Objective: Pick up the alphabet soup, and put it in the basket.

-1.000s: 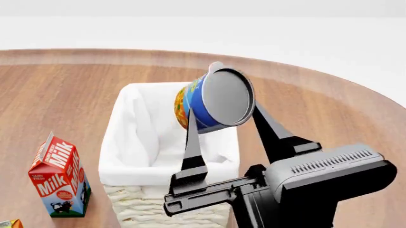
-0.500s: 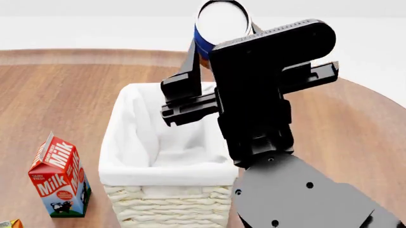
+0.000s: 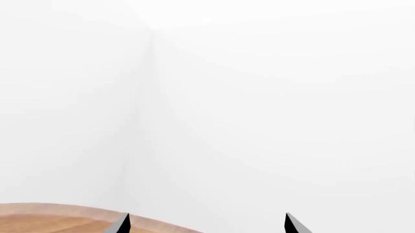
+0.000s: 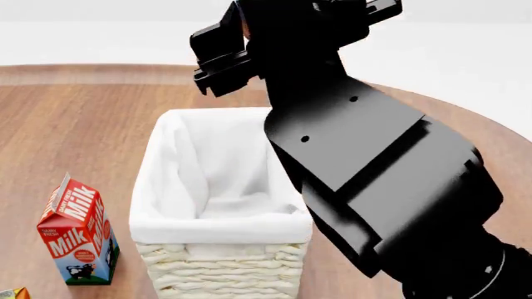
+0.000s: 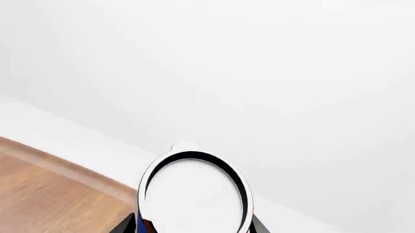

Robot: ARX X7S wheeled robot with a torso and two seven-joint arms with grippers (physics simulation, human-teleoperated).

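Note:
The alphabet soup [image 5: 192,194] shows its pale round top in the right wrist view, with a sliver of blue label at its side. My right gripper [image 5: 192,226] is shut on it, one dark finger on each side of the can. In the head view my right arm [image 4: 365,168] rises high over the basket [image 4: 218,219]. It hides the can, and the fingertips run off the top of that view. The basket's white cloth lining has nothing in it. My left gripper [image 3: 206,225] is open and holds nothing; only its two fingertips show, against a white wall.
A red and white milk carton [image 4: 79,233] stands left of the basket on the round wooden table [image 4: 75,124]. The corner of another carton [image 4: 12,293] peeks in at the lower left. The table edge [image 3: 52,217] shows in the left wrist view.
My right arm has swung further up with the can. The can has left the top of the head view, and the arm's body now fills that view's right side.

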